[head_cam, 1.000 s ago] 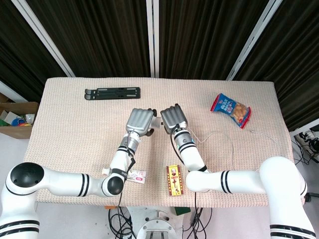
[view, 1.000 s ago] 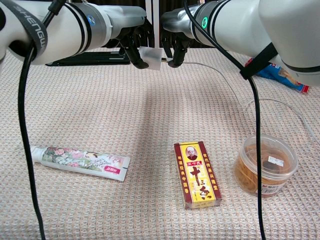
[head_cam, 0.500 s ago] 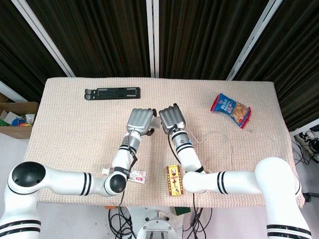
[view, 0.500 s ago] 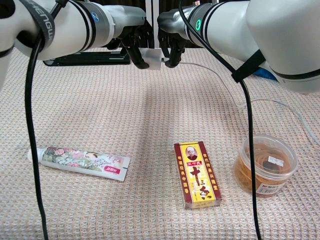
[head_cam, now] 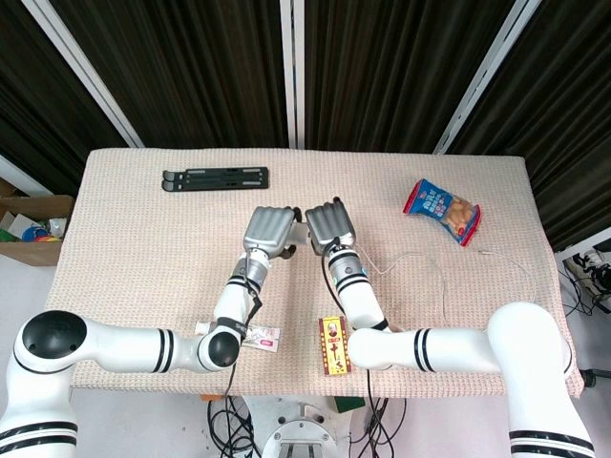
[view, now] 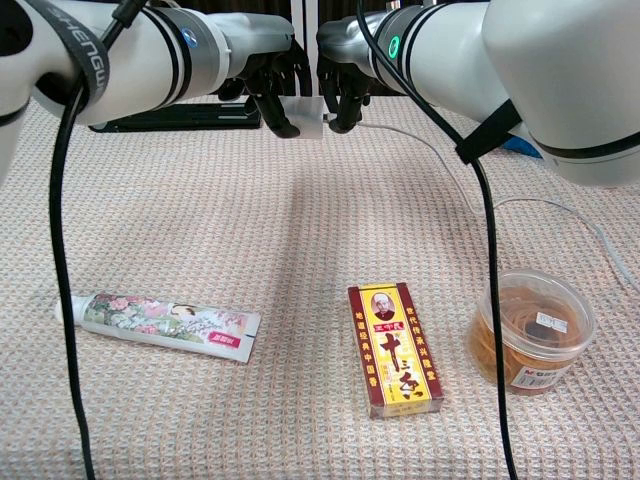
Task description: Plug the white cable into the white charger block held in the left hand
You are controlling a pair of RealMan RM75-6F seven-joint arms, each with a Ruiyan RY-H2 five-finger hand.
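While the left hand (view: 268, 85) grips the charger (view: 304, 117) above the middle of the table, the block shows as a small white square, held clear of the cloth with one flat face toward the chest camera. At its right edge the right hand (view: 340, 88) pinches the cable (view: 430, 150) end against the block; whether the plug is seated cannot be told. From there the thin white cable runs right, loops over the cloth and trails off toward the table's right edge.

Near the front lie a flowered tube (view: 165, 322), a red-and-yellow box (view: 394, 348) and a clear tub (view: 530, 330) of brownish contents, all well apart from the hands. A black stand (head_cam: 216, 177) lies at the far left, a blue snack bag (head_cam: 442, 210) at the far right. Only the cable crosses the space around the hands.

A beige woven cloth (view: 250, 230) covers the table; dark curtains (head_cam: 191, 67) hang behind, and a cardboard box (head_cam: 29, 224) of oddments sits off the left side.
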